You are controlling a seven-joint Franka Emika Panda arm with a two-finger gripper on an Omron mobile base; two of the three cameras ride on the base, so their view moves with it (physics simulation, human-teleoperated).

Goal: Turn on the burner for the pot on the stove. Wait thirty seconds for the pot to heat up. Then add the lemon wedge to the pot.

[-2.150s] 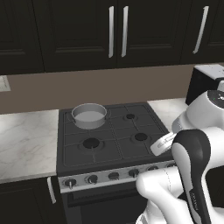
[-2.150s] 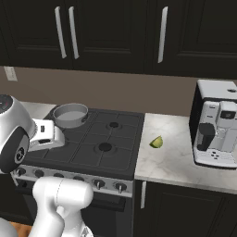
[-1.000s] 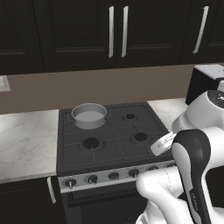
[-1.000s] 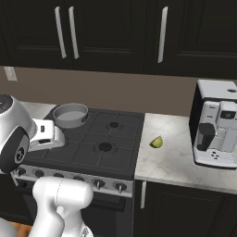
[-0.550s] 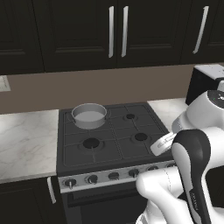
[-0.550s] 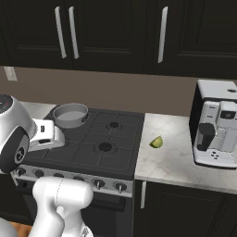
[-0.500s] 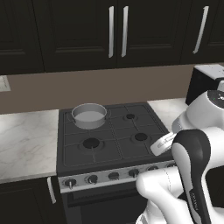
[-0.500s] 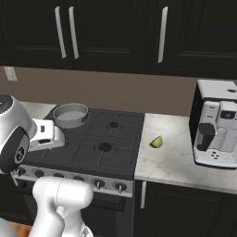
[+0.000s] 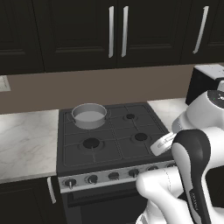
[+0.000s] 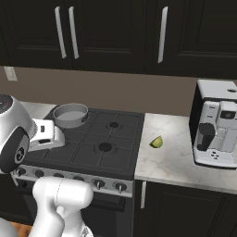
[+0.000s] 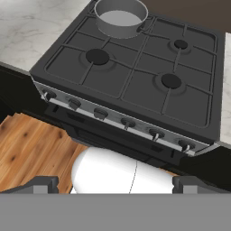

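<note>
One pot [image 9: 89,115] handle behind its wall.

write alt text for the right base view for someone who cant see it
A black gas stove carries a small silver pot on its back left burner, and a lemon wedge lies on the marble counter to its right. A white coffee machine stands further right, dark cabinets hang above, and the robot's white arm rises at lower left.

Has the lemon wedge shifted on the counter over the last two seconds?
No. In the right base view the lemon wedge lies on the same spot of the counter, between the stove and the coffee machine.
</note>
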